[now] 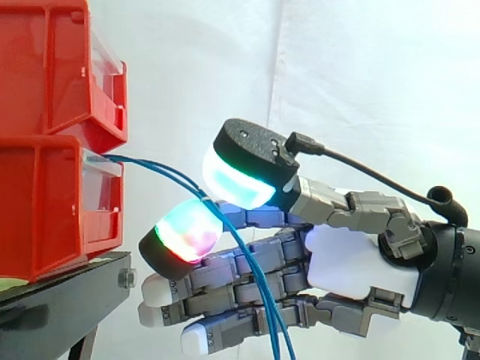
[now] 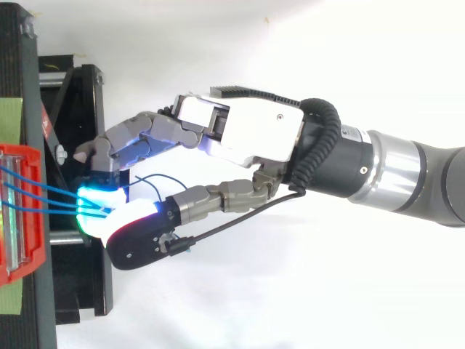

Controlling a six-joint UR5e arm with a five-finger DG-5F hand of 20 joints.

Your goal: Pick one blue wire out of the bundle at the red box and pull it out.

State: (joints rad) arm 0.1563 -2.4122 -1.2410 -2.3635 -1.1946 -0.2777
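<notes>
A white curtain, evenly lit and marked by one vertical fold, is hung behind; a black stand is seen at the lower left

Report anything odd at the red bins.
Blue wires spill out of the lower red bin and sag past the hand. At least two run together between its glowing pads, not one.
</notes>
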